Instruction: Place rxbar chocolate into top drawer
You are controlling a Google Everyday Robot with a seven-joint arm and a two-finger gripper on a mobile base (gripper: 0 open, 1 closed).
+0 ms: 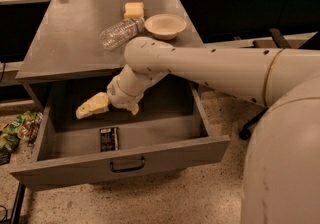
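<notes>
The rxbar chocolate (109,139), a small flat black bar with pale lettering, lies flat on the floor of the top drawer (165,154), near the front panel and just behind the dark bar handle (127,164). The grey metal drawer is pulled wide open below the counter. My gripper (102,109) hangs inside the drawer, above and slightly behind the bar, clear of it. It is open and holds nothing. One pale finger (91,106) points left.
On the grey counter (60,43) behind the drawer lie a clear plastic bottle (119,32) on its side, a yellow sponge block (133,10) and a pale bowl (165,24). Snack packets (17,128) lie on the floor at left.
</notes>
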